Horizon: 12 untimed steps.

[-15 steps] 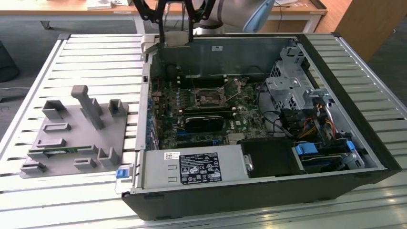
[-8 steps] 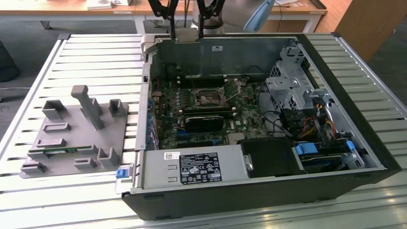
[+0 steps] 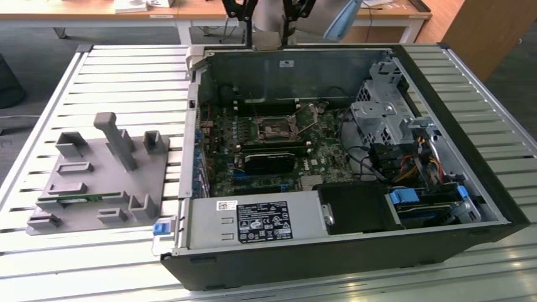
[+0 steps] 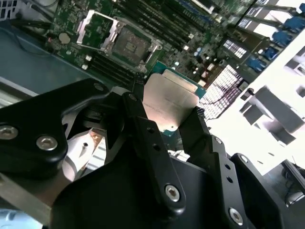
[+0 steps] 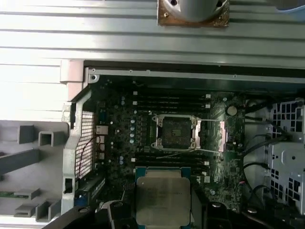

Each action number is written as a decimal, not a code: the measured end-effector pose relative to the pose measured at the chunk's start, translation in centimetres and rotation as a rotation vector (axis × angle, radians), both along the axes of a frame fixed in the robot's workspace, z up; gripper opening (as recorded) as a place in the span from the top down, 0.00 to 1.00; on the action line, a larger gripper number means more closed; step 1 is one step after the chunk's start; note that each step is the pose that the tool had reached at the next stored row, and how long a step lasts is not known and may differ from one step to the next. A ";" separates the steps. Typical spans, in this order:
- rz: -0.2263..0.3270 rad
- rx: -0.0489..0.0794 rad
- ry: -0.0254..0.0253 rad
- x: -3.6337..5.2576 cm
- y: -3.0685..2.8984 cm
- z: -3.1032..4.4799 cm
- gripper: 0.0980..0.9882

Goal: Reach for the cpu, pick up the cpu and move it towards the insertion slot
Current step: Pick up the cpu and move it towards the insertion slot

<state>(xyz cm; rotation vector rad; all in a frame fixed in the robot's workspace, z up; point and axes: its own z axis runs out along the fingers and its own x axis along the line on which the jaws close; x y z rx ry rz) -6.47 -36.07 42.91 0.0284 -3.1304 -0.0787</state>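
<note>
The cpu (image 4: 169,100), a flat square chip with a silvery top, sits between the black fingers (image 4: 139,125) of my gripper (image 4: 167,121), which is shut on its two opposite edges. In the first wrist view the cpu (image 5: 163,194) hangs over the motherboard, a short way from the insertion slot (image 5: 174,132), a square socket with a dark centre and its metal frame folded open beside it. The same insertion slot (image 4: 131,44) lies beyond the chip in the second wrist view. In the exterior view the slot (image 3: 275,128) is in the middle of the open computer case, and my arm (image 3: 268,22) hangs above the case's far wall.
A grey tray (image 3: 92,182) with upright pegs and a green memory stick (image 3: 80,197) stands at the exterior view's left of the case. Inside the case are a power supply (image 3: 251,221), a drive cage (image 3: 381,116), loose cables (image 3: 394,160) and a black block (image 3: 270,160).
</note>
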 end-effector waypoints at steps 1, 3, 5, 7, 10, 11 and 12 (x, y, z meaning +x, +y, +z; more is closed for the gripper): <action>0.000 0.016 0.0001 0.22 0.02 0.00 0.50; 0.000 0.031 0.0000 0.49 0.20 -0.08 0.50; 0.000 0.033 -0.0003 0.71 0.58 -0.22 0.50; 0.000 0.033 -0.0002 1.09 1.08 -0.36 0.50; 0.000 0.033 -0.0007 1.63 1.62 -0.50 0.50; 0.000 0.033 -0.0010 1.83 1.73 -0.52 0.50; 0.000 0.033 -0.0015 2.06 1.85 -0.54 0.50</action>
